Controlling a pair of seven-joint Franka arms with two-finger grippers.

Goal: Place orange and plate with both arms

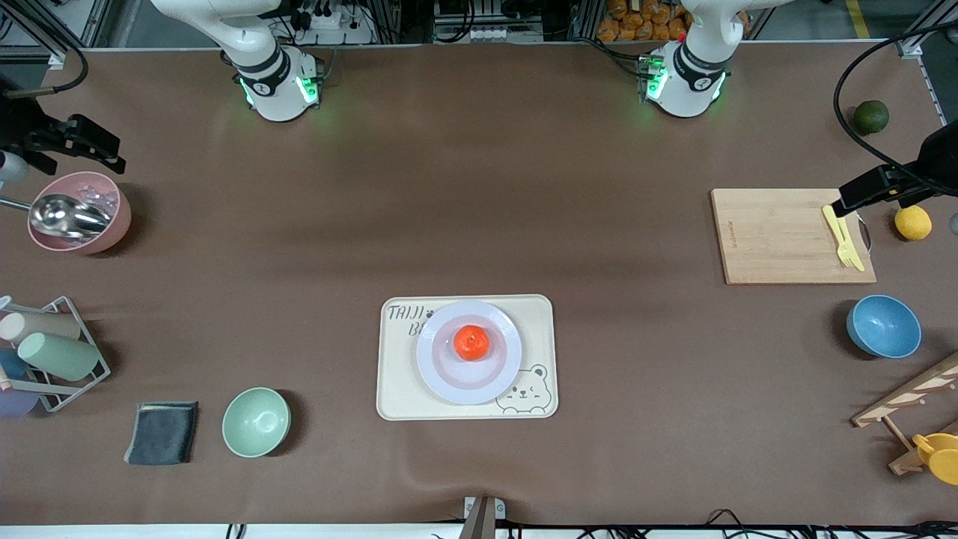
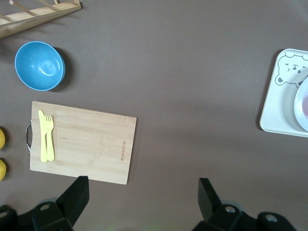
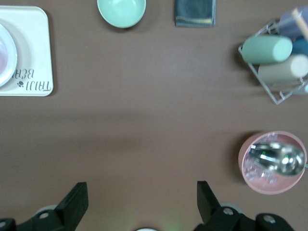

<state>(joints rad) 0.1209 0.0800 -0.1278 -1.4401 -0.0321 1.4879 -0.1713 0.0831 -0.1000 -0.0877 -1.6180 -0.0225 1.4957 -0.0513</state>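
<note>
Flanking the plate (image 1: 468, 352): mint bowl (image 1: 256, 421), blue bowl (image 1: 883, 326).

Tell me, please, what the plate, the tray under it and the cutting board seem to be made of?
The plate: probably glazed ceramic or melamine, pale and glossy with soft reflections. The tray: likely matte plastic or bamboo fibre, cream with a printed bear and no shine. The cutting board: wood or bamboo, showing fine straight grain and a metal handle.

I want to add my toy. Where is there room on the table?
Bare table lies between the tray and the cutting board, and between the tray and the pink bowl. It is crowded by the cup rack and the blue bowl.
</note>
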